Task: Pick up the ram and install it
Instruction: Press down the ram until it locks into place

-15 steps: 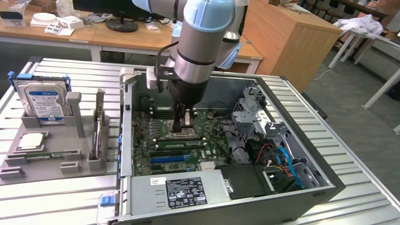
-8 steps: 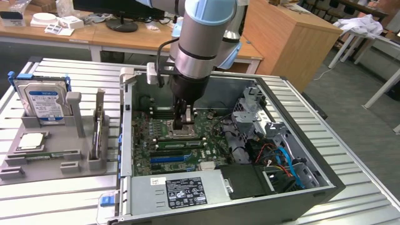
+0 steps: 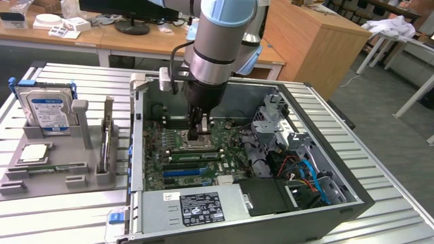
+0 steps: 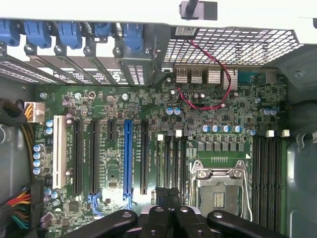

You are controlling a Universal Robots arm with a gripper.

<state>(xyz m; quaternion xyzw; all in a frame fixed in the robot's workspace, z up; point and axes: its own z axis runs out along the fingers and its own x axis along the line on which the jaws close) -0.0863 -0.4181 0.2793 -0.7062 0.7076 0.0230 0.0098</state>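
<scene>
My gripper reaches down into the open computer case and hangs over the motherboard beside the processor socket. In the wrist view its black fingers are pressed together, shut, and I see nothing between them. The gripper sits at the end of the memory slots. The ram, a long green stick with dark chips, sits in a motherboard slot just in front of the fingertips. Whether the fingers touch it I cannot tell.
A grey fixture on the exterior view's left holds a hard drive, a silver processor chip and another green stick. The power supply, the drive cage and coloured cables crowd the case.
</scene>
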